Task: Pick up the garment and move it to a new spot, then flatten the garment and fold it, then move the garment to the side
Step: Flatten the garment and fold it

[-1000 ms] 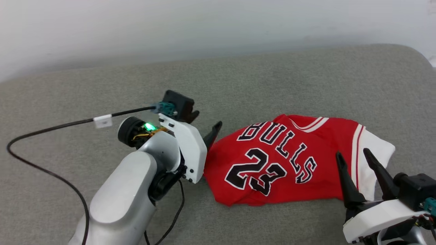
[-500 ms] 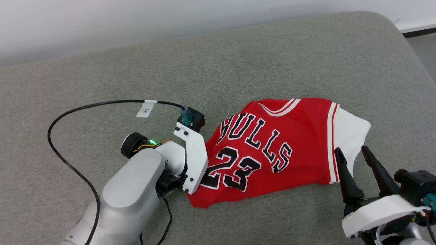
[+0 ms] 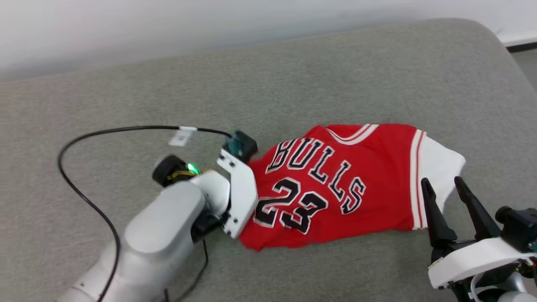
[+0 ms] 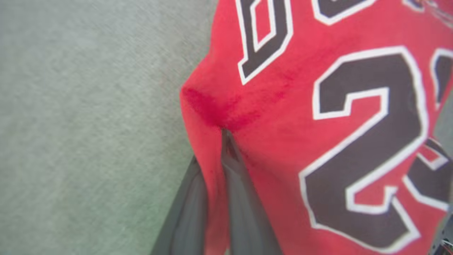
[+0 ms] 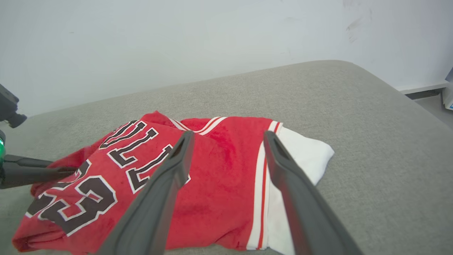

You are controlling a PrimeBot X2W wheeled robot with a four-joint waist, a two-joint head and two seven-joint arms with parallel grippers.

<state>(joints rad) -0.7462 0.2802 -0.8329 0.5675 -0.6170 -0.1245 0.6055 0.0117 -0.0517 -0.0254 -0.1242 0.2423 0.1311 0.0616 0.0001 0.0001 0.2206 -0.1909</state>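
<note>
On the grey cushion (image 3: 319, 71), now pinches the left edge of the red Bulls jersey (image 3: 377, 167) with the left gripper (image 4: 221, 141), spread beside it a second ago, and holds the right gripper (image 3: 441, 181) spread near the white sleeve (image 3: 440, 159): seemingly ready to lift.

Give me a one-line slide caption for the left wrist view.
Edge grasp: the left gripper pinches a fold of the red jersey beside bare grey cushion.
</note>
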